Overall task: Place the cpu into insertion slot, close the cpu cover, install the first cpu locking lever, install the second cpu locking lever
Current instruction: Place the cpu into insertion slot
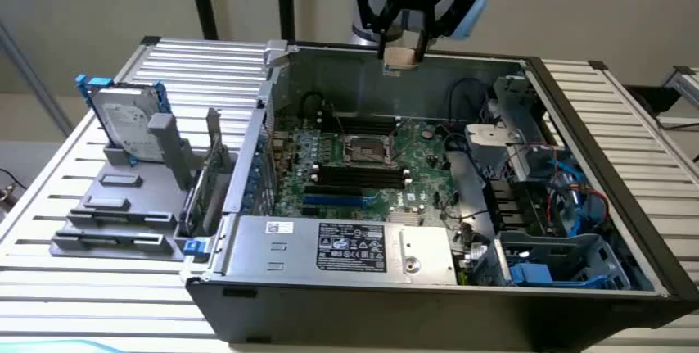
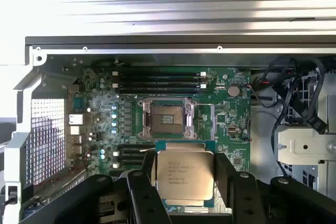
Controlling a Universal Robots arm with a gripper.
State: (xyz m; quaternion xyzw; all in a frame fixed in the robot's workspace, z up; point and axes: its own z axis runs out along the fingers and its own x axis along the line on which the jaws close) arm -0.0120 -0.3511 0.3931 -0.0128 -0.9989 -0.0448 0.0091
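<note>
pincer (image 1: 401, 48) grips cpu (image 2: 182, 174) (printed silver face showing); hangs well above insertion slot (image 2: 164, 119)

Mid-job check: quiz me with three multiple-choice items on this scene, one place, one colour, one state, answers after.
1. Where is the cpu? A. On the hard drive. B. In the hand, above the open case. C. On the table.
2. What colour is the circuit board around the insertion slot? A. Red. B. White. C. Green.
3. How is the insertion slot? A. Empty, uncovered. B. Holding a chip. C. Shut under its cover.
Answers: 1 B, the hand grips it; 2 C, the board shows green; 3 A, its bare contacts show.
</note>
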